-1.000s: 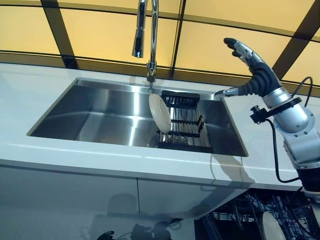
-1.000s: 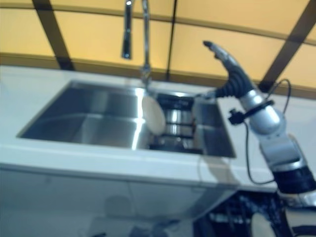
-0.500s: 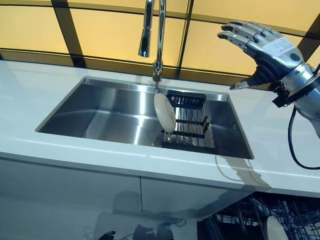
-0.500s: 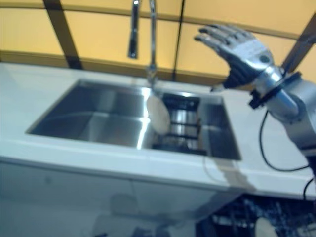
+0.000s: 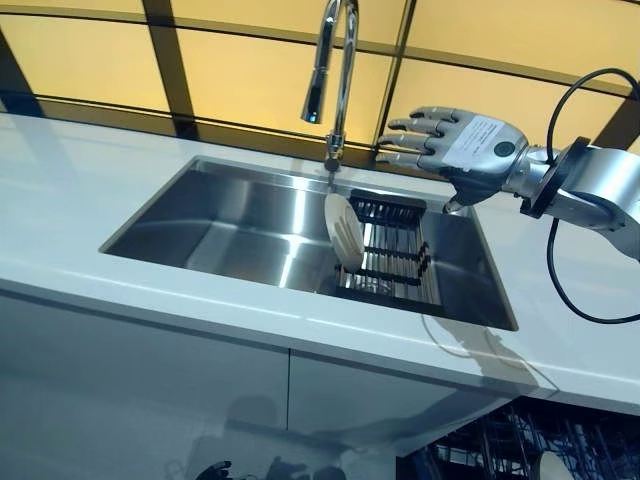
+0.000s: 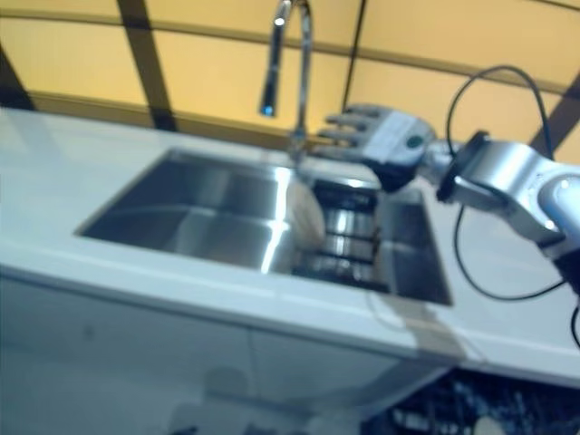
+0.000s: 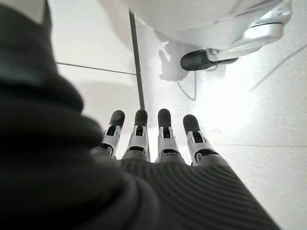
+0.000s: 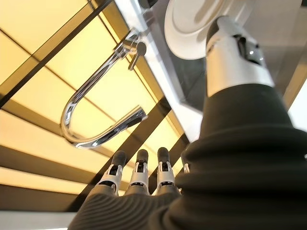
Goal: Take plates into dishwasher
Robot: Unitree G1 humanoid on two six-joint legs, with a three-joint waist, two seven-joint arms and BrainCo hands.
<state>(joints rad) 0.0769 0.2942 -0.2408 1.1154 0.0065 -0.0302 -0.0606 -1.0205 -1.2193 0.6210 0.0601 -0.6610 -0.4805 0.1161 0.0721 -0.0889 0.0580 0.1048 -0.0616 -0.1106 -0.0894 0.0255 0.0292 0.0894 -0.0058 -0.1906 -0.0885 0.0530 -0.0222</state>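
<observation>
While one plate (image 5: 345, 232) leans in the rack (image 5: 392, 262), right hand (image 5: 468, 158) hovers, fingers (image 5: 405, 141) straight, empty

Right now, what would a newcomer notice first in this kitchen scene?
The right hand, fingers spread open, hangs above the sink's right end. Just below it a white plate stands on edge in a black rack inside the sink. The tall faucet arches behind.

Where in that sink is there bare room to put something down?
The sink's whole basin left of the white plate is bare steel. Its right end is bare too, beyond the black rack; the plate stands at the rack's left edge.
</observation>
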